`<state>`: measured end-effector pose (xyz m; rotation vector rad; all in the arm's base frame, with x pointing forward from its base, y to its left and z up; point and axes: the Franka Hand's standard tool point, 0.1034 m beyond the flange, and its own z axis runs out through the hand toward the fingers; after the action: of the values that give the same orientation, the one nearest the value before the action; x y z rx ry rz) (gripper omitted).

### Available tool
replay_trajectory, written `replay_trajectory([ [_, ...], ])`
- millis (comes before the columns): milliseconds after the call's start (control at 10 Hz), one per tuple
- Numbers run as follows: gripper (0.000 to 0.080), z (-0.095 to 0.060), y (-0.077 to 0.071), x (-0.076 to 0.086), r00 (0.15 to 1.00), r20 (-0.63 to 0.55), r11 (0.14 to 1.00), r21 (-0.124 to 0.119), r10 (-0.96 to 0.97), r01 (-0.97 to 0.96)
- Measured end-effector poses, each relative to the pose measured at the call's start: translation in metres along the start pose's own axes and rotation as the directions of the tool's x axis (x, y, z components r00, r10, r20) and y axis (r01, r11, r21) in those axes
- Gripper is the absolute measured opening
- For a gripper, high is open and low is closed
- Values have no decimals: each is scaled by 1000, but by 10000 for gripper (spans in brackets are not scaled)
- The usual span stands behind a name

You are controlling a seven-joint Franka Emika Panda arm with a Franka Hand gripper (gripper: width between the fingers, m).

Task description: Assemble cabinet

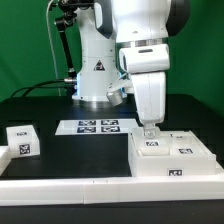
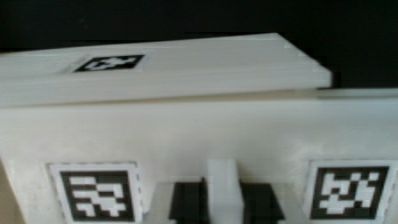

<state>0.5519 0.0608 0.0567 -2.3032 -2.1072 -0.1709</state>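
With jaws set narrow, apparently pinching a thin rib of the cabinet (image 1: 172, 160), keep the grip square so nothing twists on the tabletop (image 1: 70, 155).

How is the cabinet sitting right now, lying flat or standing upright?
Lying flat: in the exterior view the cabinet sits low on the table, its broad tagged face up.
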Motion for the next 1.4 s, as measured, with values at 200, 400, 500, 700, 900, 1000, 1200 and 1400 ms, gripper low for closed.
replay_trajectory([
  [200, 74, 1, 17, 0, 1000, -7, 1000, -14, -6, 6],
  [400, 77, 3, 27, 1, 1000, -9, 1000, -9, -9, 9],
  [500, 77, 3, 27, 1, 1000, -4, 1000, 11, -15, 15],
  [700, 77, 3, 27, 1, 1000, -3, 1000, 15, -17, 17],
  [900, 293, 0, 25, 2, 1000, -1, 1000, 15, -5, 5],
  [1000, 293, -2, 23, 2, 1000, 2, 1000, 14, -7, 7],
  [1200, 661, -11, 14, 0, 1000, 11, 1000, 9, -12, 11],
  [1400, 756, -27, 1, -6, 999, 11, 998, -42, 37, -36],
])
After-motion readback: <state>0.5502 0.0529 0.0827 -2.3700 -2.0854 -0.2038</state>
